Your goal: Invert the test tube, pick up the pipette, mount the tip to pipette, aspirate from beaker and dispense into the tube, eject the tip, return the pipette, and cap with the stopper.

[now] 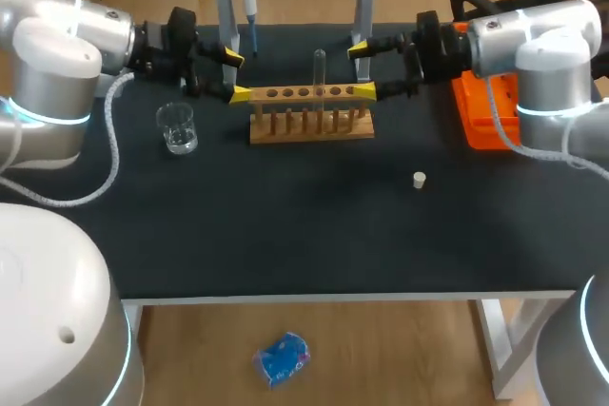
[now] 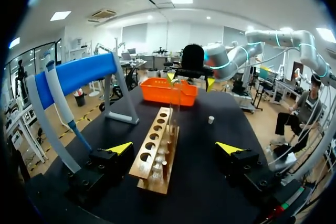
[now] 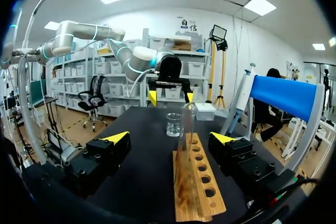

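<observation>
Between left tool (image 1: 235, 73) and right tool (image 1: 363, 69), upside-down test tube (image 1: 320, 71).

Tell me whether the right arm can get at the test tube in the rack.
Probably yes. The right hand is open at the end of the rack, the test tube stands tall above the rack, and nothing lies between them. The left hand sits at the other end.

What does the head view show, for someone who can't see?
An open left gripper and open right gripper flank a wooden rack holding one upside-down test tube. A beaker stands left of it; a white stopper lies nearer the front.
</observation>
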{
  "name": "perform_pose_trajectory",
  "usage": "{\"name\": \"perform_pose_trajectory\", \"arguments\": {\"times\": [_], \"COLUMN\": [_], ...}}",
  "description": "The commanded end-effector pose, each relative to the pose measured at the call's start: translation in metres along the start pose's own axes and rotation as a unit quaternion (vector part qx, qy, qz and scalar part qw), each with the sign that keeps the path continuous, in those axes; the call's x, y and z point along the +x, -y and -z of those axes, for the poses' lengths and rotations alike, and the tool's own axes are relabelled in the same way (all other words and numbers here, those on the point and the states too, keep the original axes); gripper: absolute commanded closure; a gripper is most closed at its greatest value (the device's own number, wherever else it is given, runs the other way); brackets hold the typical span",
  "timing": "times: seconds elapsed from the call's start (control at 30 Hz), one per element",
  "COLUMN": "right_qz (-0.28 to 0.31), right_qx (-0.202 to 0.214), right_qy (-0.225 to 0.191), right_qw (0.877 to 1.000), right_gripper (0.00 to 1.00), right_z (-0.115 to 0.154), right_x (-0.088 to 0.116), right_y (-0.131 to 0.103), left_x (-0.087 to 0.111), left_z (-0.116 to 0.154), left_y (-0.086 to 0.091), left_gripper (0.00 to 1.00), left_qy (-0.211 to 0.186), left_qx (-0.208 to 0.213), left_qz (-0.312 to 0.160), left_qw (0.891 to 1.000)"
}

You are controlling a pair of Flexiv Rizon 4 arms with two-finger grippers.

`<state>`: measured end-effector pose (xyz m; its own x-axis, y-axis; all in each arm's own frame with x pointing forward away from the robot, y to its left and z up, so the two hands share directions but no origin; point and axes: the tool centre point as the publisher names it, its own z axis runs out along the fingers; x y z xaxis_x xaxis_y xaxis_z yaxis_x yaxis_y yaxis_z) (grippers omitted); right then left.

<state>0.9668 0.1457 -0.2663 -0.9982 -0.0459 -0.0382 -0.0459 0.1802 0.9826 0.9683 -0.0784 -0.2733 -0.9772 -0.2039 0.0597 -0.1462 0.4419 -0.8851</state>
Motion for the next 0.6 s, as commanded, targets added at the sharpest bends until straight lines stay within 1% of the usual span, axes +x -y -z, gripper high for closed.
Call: {"name": "perform_pose_trajectory", "arguments": {"times": [0.03,0.27,0.47,0.6], "right_qz": [0.002,0.002,-0.007,-0.008], "right_qx": [-0.005,-0.020,-0.049,-0.054], "right_qy": [-0.005,-0.012,-0.005,-0.008], "right_qw": [1.000,1.000,0.999,0.998], "right_gripper": [0.00,0.00,0.00,0.00], "right_z": [-0.011,-0.029,-0.041,-0.048], "right_x": [-0.008,-0.013,-0.017,-0.017], "right_y": [0.001,-0.001,0.002,0.003], "left_x": [-0.010,-0.013,-0.009,-0.008], "left_z": [-0.009,-0.016,-0.026,-0.028], "left_y": [-0.004,-0.011,-0.013,-0.013], "left_gripper": [0.00,0.00,0.00,0.00], "left_qy": [-0.008,-0.012,-0.019,-0.022], "left_qx": [-0.012,-0.022,-0.028,-0.029], "left_qz": [0.004,0.006,0.001,-0.001], "left_qw": [1.000,1.000,0.999,0.999]}}
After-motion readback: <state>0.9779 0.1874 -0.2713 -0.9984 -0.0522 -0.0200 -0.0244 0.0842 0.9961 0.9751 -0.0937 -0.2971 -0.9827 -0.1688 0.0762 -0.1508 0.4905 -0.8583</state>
